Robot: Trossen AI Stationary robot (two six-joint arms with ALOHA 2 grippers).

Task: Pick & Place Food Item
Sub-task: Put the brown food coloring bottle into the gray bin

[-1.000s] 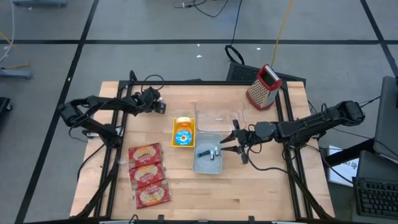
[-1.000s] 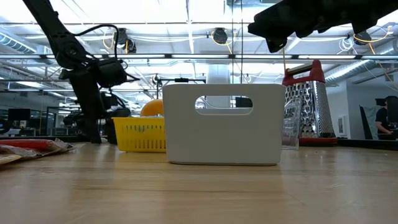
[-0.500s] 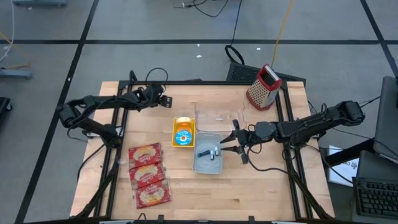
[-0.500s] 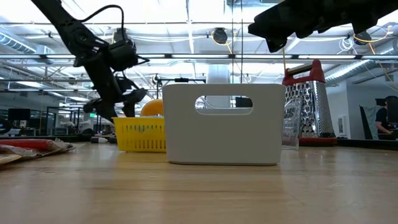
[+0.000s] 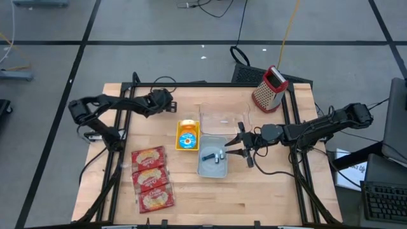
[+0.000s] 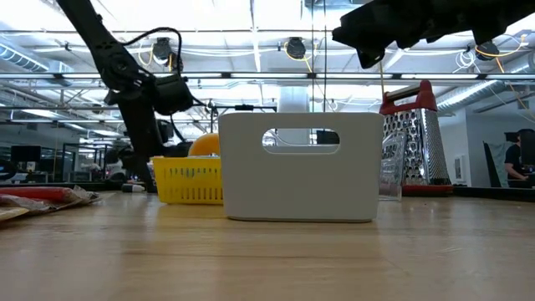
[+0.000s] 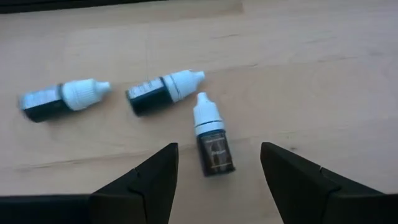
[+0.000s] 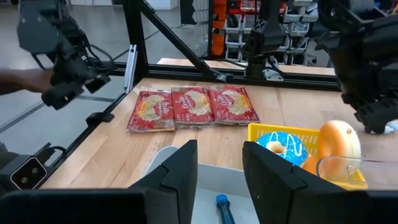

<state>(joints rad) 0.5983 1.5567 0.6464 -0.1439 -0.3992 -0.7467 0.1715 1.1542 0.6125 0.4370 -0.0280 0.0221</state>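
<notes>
Left gripper [image 7: 214,168]: jaws wide, empty, above three small dark dropper bottles with white caps [image 7: 211,138] lying on the wooden table [image 5: 254,197]
Right gripper [image 5: 236,145]: jaws part open, empty, over the grey bin [image 5: 212,163]
Food: doughnuts in yellow basket [image 5: 187,135] beside the bin

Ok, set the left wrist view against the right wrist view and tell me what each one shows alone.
Left wrist only: three small dropper bottles lying on the wood, one between the open left gripper's fingers, two more beyond.

Right wrist only: three red snack packs in a row, the yellow basket with donuts, and the grey bin under the open right gripper.

Both: the wooden table.
</notes>
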